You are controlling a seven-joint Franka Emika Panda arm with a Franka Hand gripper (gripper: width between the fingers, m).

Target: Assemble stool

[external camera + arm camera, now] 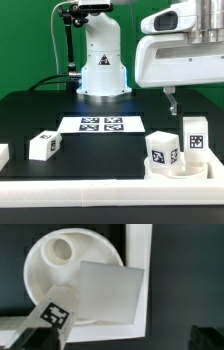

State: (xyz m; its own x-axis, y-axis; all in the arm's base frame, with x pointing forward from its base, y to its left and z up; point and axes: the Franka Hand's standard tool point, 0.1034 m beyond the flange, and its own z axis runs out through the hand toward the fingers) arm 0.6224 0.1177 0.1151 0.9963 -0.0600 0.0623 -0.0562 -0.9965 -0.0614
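The stool's seat point(186, 168) lies flat on the black table point(30, 112) at the exterior view's right, tucked into the corner made by the white rim bars point(100, 190). Two legs stand on it: one upright block leg point(194, 135) with its marker tag facing the camera, and a second leg point(163, 150) just beside it on the exterior view's left. In the wrist view you look down on the seat point(45, 277), and one round socket point(60, 249) shows empty near its edge. A plain-faced leg point(110, 291) and a tagged leg point(55, 313) rise from the disc, but you cannot tell whether either is screwed fully home or merely standing in its hole. The gripper point(172, 101) hangs above the seat with its jaws spread wide and nothing between them, touching no part. A third loose leg point(43, 145) lies well apart on the exterior view's left, in front of the marker board point(100, 124). A white fragment point(3, 155) at that edge may be another part, though too little shows to say. You appear to be between legs, with two placed and one socket waiting. Your next move is probably to drop straight down over the seat, with the open jaws around the tagged standing leg at the exterior view's far right. Watch your clearance past the two standing legs, since a knock could tip them or shift the seat off the corner.
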